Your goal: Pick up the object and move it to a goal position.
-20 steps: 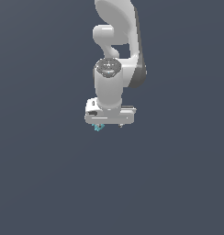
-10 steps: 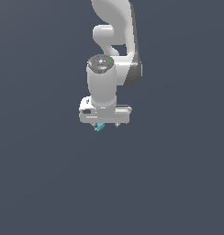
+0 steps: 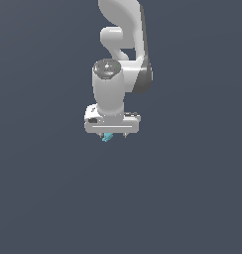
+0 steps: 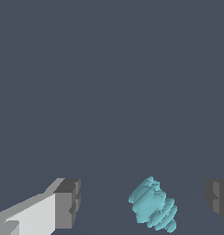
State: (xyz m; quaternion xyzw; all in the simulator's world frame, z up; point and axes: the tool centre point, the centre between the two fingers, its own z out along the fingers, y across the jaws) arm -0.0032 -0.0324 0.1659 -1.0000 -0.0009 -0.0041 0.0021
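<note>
The object (image 3: 107, 137) is a tiny cyan blocky piece that peeks out just under the white gripper (image 3: 113, 135) in the exterior view. In the wrist view the object (image 4: 153, 206) lies between the two grey fingertips (image 4: 68, 202), nearer to the far one at the picture's edge and touching neither. The gripper (image 4: 142, 200) is open, with a wide gap between its jaws. Whether the object rests on the floor cannot be told.
The white arm (image 3: 120, 54) rises above the gripper toward the top of the exterior view. A plain dark grey-blue ground (image 3: 53, 198) surrounds it, with no other objects in view.
The wrist has leaned a little toward the exterior view's left over the last second. The gripper and the cyan object stay in nearly the same place.
</note>
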